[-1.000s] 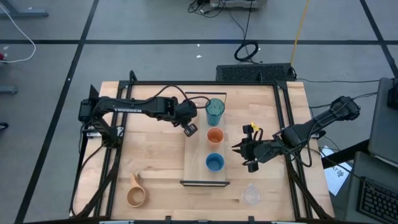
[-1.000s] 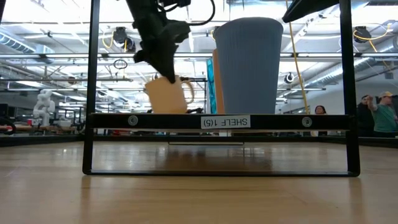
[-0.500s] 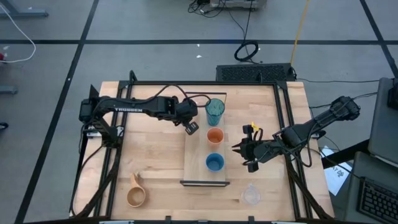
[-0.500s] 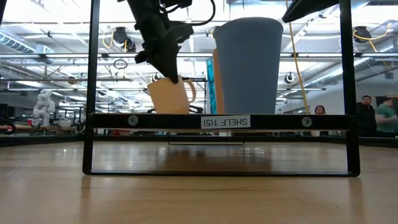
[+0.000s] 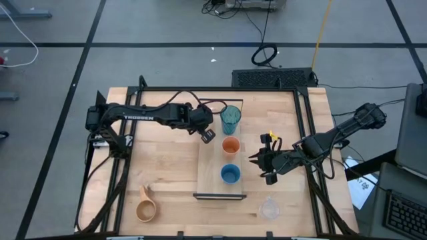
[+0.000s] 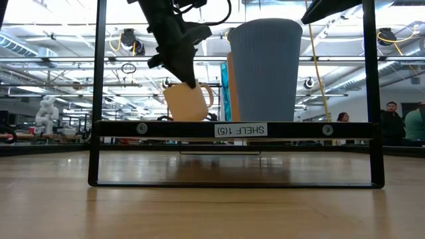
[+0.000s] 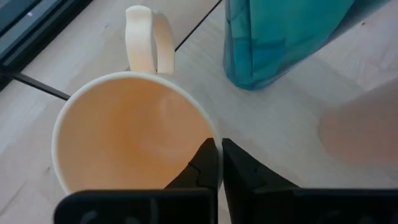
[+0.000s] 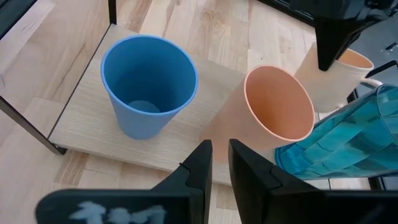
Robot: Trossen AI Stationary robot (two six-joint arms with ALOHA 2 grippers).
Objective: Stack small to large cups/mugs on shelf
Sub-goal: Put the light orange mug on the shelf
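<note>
L gripper (image 7: 217,163) clamped on orange mug (image 7: 127,140) rim, mug shifted twd teal tumbler (image 7: 280,37) over shelf (image 5: 208,175) in last sec; placement near. R gripper (image 8: 216,155) shut, empty, waiting

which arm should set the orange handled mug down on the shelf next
Left. Its gripper already pinches the rim of the orange handled mug, held over the shelf edge beside the teal tumbler. The right gripper waits empty, off the shelf's other side.
</note>
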